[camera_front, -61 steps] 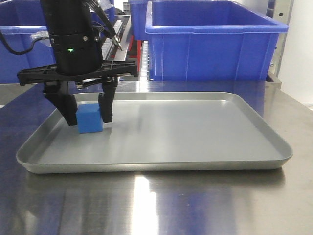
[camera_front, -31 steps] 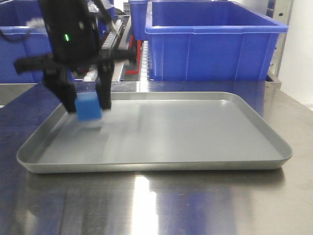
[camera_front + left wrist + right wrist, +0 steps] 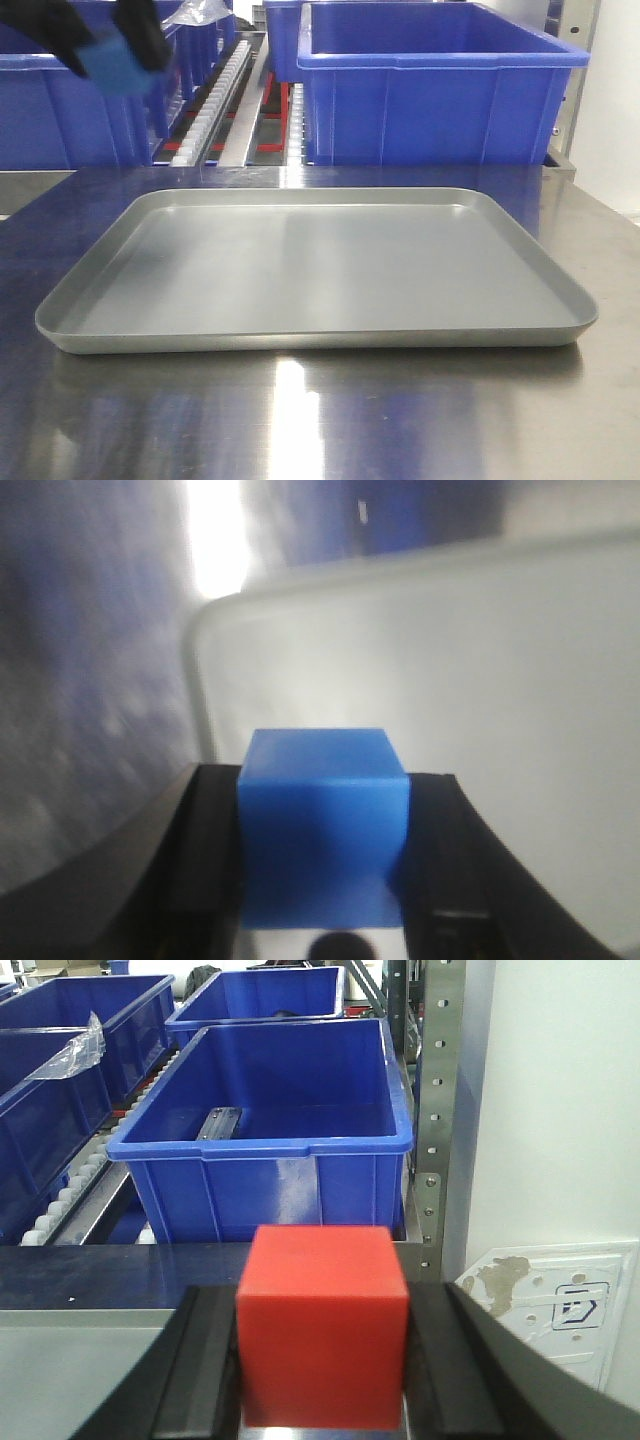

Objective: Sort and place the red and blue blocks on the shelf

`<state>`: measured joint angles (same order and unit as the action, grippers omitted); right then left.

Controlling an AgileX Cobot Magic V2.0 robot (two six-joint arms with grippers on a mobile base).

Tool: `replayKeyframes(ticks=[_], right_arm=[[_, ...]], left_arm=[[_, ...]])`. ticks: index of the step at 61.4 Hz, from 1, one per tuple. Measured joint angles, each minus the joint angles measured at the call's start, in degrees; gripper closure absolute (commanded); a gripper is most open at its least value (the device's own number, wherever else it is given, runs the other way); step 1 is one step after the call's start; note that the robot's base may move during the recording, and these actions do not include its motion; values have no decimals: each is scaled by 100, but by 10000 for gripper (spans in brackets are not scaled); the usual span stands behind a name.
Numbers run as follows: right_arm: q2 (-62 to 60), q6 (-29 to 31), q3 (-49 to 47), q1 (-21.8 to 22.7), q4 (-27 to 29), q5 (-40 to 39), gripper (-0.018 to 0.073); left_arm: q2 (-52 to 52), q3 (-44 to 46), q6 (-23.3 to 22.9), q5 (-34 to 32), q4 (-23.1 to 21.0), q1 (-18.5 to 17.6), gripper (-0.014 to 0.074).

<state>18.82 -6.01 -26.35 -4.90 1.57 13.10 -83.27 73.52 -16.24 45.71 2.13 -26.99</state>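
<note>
Blue block [image 3: 115, 62], pinched in left hand [image 3: 322, 810], high at far left near the shelf [image 3: 240, 100]; red block [image 3: 322, 1325], pinched in right hand [image 3: 322, 1355]; advised: level carry, gentle set-down on the rails.

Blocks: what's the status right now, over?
Left gripper shut on blue block, high above tray. Right gripper shut on red block. Neither on shelf yet. Blue bin sits ahead of red.
</note>
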Motion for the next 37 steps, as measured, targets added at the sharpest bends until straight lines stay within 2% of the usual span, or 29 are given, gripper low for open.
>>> replayKeyframes(ticks=[9,17,28,37], right_arm=[[0,0,0,0,0,0,510],[0,0,0,0,0,0,510],[0,0,0,0,0,9,510],[0,0,0,0,0,9,510]], left_arm=[[883,-1046,516,-1417,0,349,390],[1676,-1890,647,-2459,0,690,389],[2799,-2781,670,-3199,0,1204,389],[3836,-3383,670,-3452,0,1485,389]])
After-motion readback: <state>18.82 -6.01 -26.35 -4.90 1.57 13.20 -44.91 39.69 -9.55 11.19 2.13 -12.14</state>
